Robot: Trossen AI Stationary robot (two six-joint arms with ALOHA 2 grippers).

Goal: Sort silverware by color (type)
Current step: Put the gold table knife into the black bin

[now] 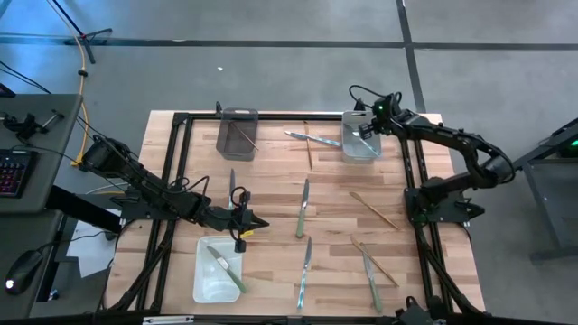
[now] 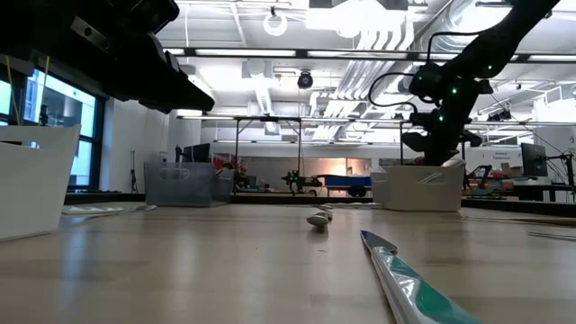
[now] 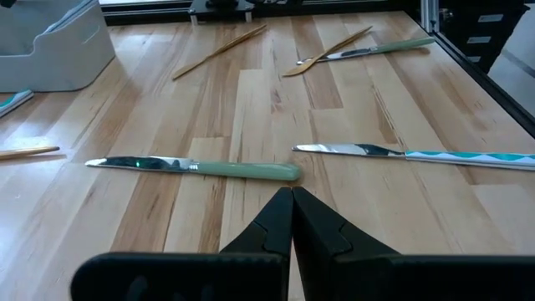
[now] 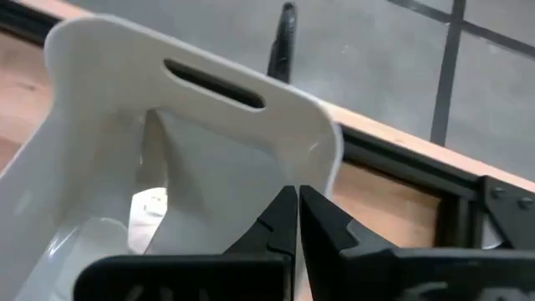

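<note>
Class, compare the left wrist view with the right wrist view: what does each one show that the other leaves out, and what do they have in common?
Only the left wrist view shows loose utensils on the wooden table: a green-handled knife, a teal-patterned knife and brown sticks.

Only the right wrist view looks down into a white bin with a slot handle, with grey floor beyond the table edge.

Both show that arm's own gripper, left gripper and right gripper, with dark fingers shut and holding nothing.
</note>
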